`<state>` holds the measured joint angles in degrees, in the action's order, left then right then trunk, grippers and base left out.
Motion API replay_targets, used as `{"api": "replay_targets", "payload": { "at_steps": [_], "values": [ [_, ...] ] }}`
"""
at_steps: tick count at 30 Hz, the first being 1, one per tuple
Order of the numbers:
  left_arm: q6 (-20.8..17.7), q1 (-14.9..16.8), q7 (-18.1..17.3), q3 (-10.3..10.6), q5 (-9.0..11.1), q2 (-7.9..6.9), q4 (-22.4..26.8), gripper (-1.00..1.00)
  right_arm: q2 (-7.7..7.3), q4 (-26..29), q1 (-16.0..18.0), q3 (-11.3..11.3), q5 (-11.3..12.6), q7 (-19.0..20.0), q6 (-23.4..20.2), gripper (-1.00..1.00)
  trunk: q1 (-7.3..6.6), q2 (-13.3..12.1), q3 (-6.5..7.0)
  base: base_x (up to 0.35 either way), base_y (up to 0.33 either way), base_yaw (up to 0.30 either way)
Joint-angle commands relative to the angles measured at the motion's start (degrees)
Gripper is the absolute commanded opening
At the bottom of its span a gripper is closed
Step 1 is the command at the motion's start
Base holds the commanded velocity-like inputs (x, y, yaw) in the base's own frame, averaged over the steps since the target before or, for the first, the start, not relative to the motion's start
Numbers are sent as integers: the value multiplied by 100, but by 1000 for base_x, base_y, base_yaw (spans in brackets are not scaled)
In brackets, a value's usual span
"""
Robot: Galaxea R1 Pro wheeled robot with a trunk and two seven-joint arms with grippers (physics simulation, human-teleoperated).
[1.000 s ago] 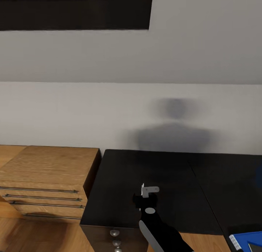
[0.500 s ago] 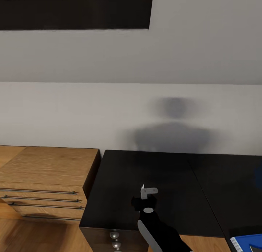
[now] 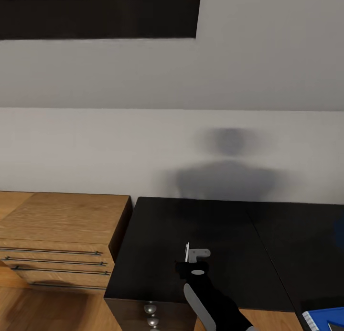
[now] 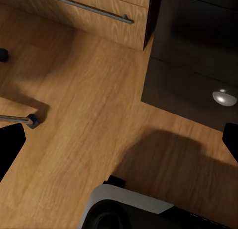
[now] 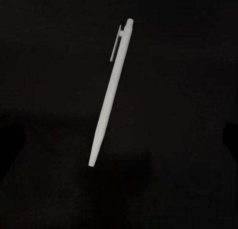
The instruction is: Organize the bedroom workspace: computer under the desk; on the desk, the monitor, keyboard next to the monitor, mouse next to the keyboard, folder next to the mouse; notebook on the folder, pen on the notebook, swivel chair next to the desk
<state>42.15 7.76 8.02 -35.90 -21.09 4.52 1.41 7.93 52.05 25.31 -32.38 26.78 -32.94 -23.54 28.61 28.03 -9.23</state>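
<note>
Right hand [image 3: 197,258] hovering over black bench [image 3: 157,235], grip state not discernible; pen [image 5: 111,92] lying loose below; folder [image 3: 325,317] showing at bench's near corner; stacking apparently pending.

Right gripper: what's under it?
The pen lies on the desk's black top below the right gripper, per the right wrist view. In the head view the gripper covers that spot.

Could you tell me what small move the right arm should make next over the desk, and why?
Probably lower the right gripper straight down. In the right wrist view, the pen lies on the black desk, centred between the spread fingertips at that picture's edges, apparently not yet gripped.
</note>
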Motion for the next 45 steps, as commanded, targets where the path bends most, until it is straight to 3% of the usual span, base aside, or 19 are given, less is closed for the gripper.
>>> {"api": "replay_targets", "payload": {
  "at_steps": [1,18,29,45],
  "values": [
    [14,5,52,-13,-62,3,-1,100,-3,-35,35,6,81,-47,-41,100,3,10,-11,46,0,0],
    [14,3,48,2,-78,37,-1,100,-2,-302,128,48,177,16,-80,100,3,10,-11,60,0,0],
    [13,5,47,4,-79,40,-1,100,-2,-380,166,48,150,550,-72,100,3,10,-11,1,0,0],
    [12,5,57,4,-79,14,-1,100,-36,-354,167,64,135,590,-11,100,3,10,-11,101,0,0]
  ]
}}
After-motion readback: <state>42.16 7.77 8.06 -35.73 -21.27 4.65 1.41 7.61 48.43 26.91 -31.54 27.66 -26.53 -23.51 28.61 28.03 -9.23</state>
